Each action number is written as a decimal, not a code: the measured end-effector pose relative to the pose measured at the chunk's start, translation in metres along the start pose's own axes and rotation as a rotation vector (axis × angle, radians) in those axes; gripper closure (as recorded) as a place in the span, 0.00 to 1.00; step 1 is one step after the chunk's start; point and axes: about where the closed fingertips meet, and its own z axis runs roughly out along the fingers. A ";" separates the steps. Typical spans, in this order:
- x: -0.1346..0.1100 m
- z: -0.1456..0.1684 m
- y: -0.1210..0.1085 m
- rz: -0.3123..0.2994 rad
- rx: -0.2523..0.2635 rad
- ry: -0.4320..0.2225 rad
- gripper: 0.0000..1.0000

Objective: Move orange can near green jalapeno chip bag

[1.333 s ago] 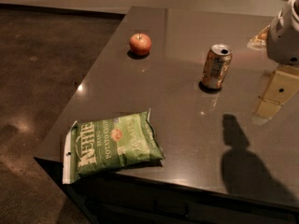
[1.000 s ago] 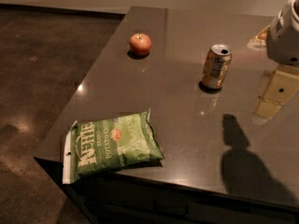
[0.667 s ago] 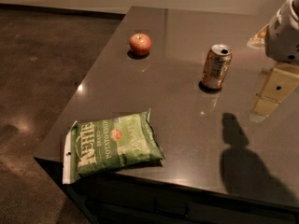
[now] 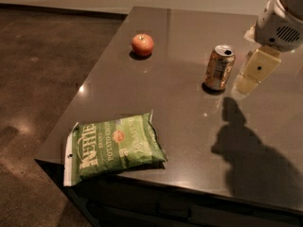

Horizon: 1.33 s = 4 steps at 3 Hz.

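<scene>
Orange-gold metal drink can point(image 4: 219, 67) stands upright on the dark table point(image 4: 180, 112), well apart from the flat green crinkly chip bag point(image 4: 113, 144). My gripper point(image 4: 255, 72) hangs just right of it, fully open. I judge the grasp is yet to do.

My gripper point(image 4: 258, 71) sits up around 2 o'clock in my feed. From here it's a flat cream-yellow slab with one tiny dark dot in the middle. The wrist housing point(image 4: 280, 19) above it is rounded, white, with a patch of dark vent slots.
</scene>
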 end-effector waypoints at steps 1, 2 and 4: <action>-0.008 0.008 -0.025 0.065 0.002 -0.055 0.00; -0.016 0.030 -0.062 0.141 -0.016 -0.124 0.00; -0.024 0.066 -0.092 0.207 -0.052 -0.193 0.00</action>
